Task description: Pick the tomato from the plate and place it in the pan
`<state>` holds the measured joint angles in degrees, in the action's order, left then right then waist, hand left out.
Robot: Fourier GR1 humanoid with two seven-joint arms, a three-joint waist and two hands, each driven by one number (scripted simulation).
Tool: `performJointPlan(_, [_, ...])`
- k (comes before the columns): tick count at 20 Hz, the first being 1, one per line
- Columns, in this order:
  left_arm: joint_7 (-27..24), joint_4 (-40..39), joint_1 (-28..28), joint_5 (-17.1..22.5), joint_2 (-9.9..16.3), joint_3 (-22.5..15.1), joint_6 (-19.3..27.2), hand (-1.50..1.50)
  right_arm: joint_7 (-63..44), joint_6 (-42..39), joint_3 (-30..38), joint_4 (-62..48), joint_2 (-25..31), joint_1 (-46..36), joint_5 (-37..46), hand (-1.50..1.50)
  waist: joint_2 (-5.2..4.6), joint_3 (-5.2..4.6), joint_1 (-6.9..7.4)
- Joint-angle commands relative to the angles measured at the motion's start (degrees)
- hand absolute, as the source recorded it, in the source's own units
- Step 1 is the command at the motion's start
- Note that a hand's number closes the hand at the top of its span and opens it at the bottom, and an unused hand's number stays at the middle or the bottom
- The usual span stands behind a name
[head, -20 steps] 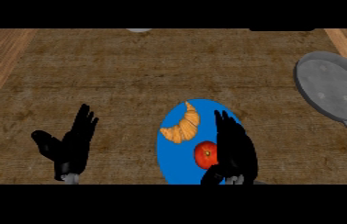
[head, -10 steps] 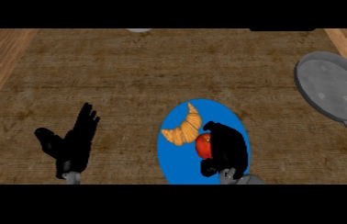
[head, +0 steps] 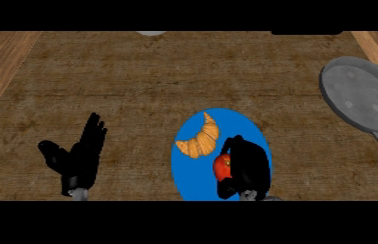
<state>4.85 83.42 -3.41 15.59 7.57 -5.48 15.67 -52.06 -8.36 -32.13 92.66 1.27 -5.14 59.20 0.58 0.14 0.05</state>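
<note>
A red tomato (head: 221,167) lies on the blue plate (head: 187,178) near the counter's front edge, and only its left side shows. My right hand (head: 247,167) is curled over it from the right, fingers and thumb wrapped round it. A croissant (head: 201,139) lies on the plate's upper left part. The grey pan (head: 353,96) sits at the right edge of the counter, well away from the plate. My left hand (head: 77,158) rests open at the lower left, fingers up.
The brown counter top (head: 170,78) stretches between plate and pan. A pale round object (head: 150,33) peeks in at the far edge. Wooden strips (head: 15,48) border the counter on both sides.
My right hand has closed from straight fingers beside the tomato to a curl round it. The left hand has barely shifted.
</note>
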Motion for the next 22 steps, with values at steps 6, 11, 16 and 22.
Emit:
performJointPlan(6, [3.48, 1.40, -0.91, 0.43, 0.99, 1.31, -1.67, 0.00, 11.69, -4.36, 10.18, -7.69, 5.64, -8.39, -5.25, 1.50, -0.67, -0.11, 0.50])
performJointPlan(11, [0.61, -3.75, 1.34, 1.10, 0.57, 3.29, -3.48, 0.00, 19.06, -2.65, 12.29, -6.81, 12.18, -11.12, -2.85, 1.50, -0.65, -0.15, -0.01])
performJointPlan(16, [4.08, 1.08, 0.02, -0.13, -0.28, 1.51, -0.62, 0.00, 13.54, 5.15, 10.56, 3.12, 12.22, -11.73, 6.54, 1.50, -0.34, -0.11, -0.23])
performJointPlan(22, [4.30, 0.52, 0.90, 0.79, 0.98, 3.34, -1.99, 0.00, 6.74, 3.45, 14.86, 18.90, 13.42, -10.22, 9.20, 1.50, -0.30, -0.15, -0.82])
